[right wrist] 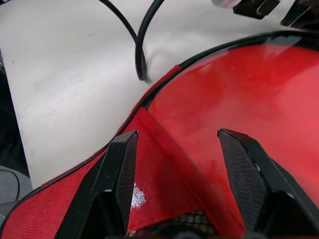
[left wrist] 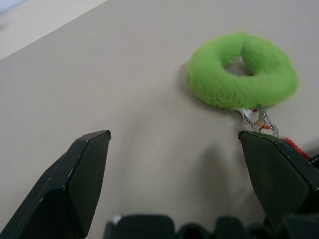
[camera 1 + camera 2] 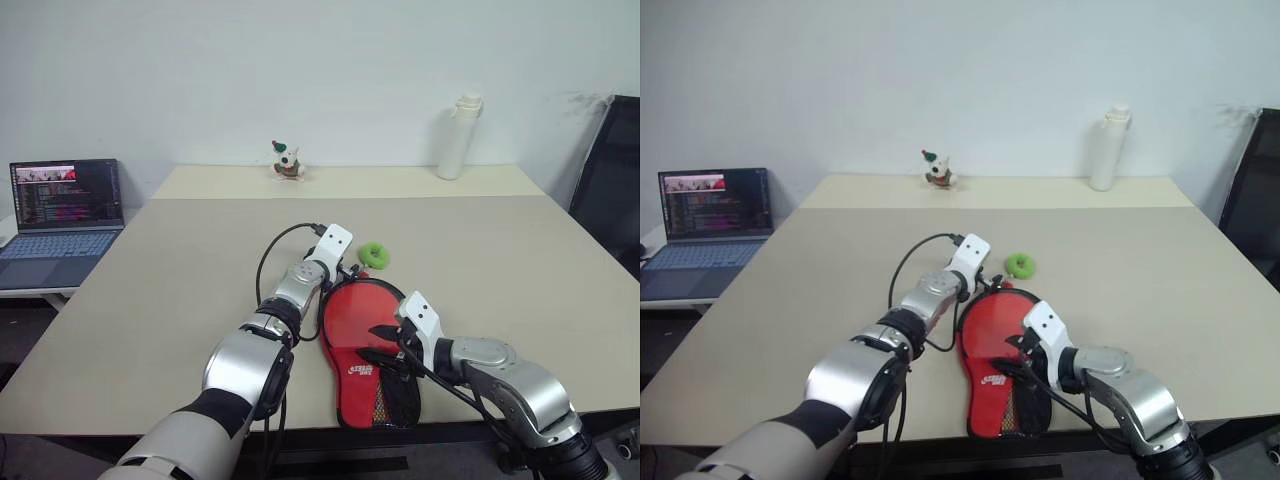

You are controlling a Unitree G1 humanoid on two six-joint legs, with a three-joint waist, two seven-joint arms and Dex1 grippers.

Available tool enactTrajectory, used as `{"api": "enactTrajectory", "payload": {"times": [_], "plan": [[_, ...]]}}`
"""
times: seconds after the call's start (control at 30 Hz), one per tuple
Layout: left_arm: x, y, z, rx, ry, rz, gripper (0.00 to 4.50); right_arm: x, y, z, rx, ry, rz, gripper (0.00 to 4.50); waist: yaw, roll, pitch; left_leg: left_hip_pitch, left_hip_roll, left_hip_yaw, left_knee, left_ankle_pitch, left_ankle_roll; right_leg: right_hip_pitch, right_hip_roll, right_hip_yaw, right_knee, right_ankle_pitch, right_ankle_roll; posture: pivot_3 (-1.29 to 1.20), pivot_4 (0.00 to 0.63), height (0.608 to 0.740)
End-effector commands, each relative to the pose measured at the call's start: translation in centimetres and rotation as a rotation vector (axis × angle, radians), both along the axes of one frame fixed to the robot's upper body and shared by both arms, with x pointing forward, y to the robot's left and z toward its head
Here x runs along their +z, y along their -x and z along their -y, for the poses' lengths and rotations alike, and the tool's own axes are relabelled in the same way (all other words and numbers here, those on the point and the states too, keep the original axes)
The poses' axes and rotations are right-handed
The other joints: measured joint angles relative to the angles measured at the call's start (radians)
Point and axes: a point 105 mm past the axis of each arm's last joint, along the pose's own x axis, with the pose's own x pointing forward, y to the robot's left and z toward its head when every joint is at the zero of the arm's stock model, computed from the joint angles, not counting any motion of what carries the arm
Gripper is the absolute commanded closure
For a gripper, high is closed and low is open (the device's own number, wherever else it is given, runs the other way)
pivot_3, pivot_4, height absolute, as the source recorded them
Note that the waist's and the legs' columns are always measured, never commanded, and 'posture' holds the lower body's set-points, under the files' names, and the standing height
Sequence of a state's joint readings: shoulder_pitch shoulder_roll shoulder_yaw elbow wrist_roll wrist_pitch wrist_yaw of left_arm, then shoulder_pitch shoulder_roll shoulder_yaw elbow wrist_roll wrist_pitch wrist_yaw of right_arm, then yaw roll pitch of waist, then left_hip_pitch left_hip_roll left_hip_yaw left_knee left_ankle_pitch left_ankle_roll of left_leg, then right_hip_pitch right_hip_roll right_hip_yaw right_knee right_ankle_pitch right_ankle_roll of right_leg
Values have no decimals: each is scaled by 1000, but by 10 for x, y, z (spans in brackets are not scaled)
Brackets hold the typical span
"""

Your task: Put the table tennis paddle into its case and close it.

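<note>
The case (image 3: 368,372) lies flat near the table's front edge, red side up, with its white logo and black mesh toward me. Inside its black zipper rim, at the round far end, is a smooth red surface (image 1: 249,89) that looks like the table tennis paddle's face; the handle is hidden. My right gripper (image 3: 385,345) hovers open just over the case's middle, its fingers (image 1: 119,169) apart above a folded red flap. My left gripper (image 3: 345,270) is open at the case's far rim and points at a small green ring (image 2: 242,69), which a metal clasp (image 2: 259,119) ties to the case.
A black cable (image 3: 268,262) loops from my left wrist over the table beside the case. A laptop (image 3: 65,215) stands on a side surface at the left. A white bottle (image 3: 460,137) and a small toy figure (image 3: 288,162) stand at the back. A black chair (image 3: 612,190) is at the right.
</note>
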State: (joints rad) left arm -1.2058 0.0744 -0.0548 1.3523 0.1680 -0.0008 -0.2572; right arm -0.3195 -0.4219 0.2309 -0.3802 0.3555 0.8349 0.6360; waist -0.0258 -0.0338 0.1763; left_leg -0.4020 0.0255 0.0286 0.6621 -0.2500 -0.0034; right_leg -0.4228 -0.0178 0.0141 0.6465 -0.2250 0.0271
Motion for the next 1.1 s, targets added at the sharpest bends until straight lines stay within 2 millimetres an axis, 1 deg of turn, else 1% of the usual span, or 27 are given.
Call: {"api": "enactTrajectory", "payload": {"times": [0.03, 0.1, 0.23, 0.3, 0.37, 0.53, 0.67, 0.77, 0.9, 1.0, 1.1], "plan": [[-1, 3, 13, -40, -14, -24, 0, 11, 4, -4, 5, -25, 38, 1693, 0, 0, 0, 0, 0, 0, 0, 0, 0, 0, 0, 0, 0, 0, 0, 0, 150, 740], [-5, 9, 25, -102, 2, -57, 0, 11, 3, -3, -1, -25, 39, 1693, 0, 0, 0, 0, 0, 0, 0, 0, 0, 0, 0, -1, 0, 0, 0, 0, 150, 740], [-4, 18, 44, -226, 55, -88, 0, 11, 3, -2, -9, -25, 40, 1693, 8, 0, 0, 0, -1, -1, 0, 0, 0, 1, 0, -1, 0, 0, 0, 0, 150, 740], [0, 20, 48, -262, 87, -89, 0, 11, 3, -2, -11, -26, 40, 1693, 14, 0, 0, 0, -1, 0, 0, 0, 0, 1, 0, -1, -1, 0, 0, 0, 150, 740], [4, 19, 48, -272, 106, -82, 0, 10, 2, -2, -12, -28, 40, 1693, 19, 0, 0, 0, -1, 0, 0, 0, 0, 1, -1, -1, -1, 0, 0, 0, 150, 740], [14, 15, 41, -259, 126, -43, 0, 10, 0, -4, -14, -32, 43, 1693, 20, 0, 0, 0, -1, -1, 0, 0, 0, 1, 0, -1, -1, 0, 0, 0, 150, 740], [20, 9, 29, -224, 120, -3, 0, 12, -3, -4, -11, -34, 50, 1693, 18, 0, 0, 0, -1, 0, 0, 0, 0, 1, 0, -1, 0, 0, 0, 0, 150, 740], [23, 8, 23, -234, 117, 19, 0, 15, -6, -3, -18, -44, 59, 1693, 16, 0, 0, 1, -1, 0, 0, 0, 0, 1, 1, 0, 0, 0, 0, 0, 150, 740], [32, 8, 12, -268, 158, 38, 0, 25, -10, 4, -40, -69, 73, 1693, 17, 0, 0, 1, -1, 0, 0, 0, 0, 1, 2, 0, 0, 0, 0, 0, 150, 740], [39, 10, -4, -305, 215, 42, 0, 42, -10, 11, -60, -152, 62, 1693, 16, 0, 0, 0, 0, 0, 0, 0, 0, 1, 1, 0, 0, 0, 0, 0, 150, 740], [43, 17, -21, -390, 296, 21, 0, 53, -9, 19, -74, -211, 52, 1693, 15, 0, 0, 1, 0, 0, 0, 0, 0, 0, 2, 0, 0, 1, -2, 0, 150, 740]]}}
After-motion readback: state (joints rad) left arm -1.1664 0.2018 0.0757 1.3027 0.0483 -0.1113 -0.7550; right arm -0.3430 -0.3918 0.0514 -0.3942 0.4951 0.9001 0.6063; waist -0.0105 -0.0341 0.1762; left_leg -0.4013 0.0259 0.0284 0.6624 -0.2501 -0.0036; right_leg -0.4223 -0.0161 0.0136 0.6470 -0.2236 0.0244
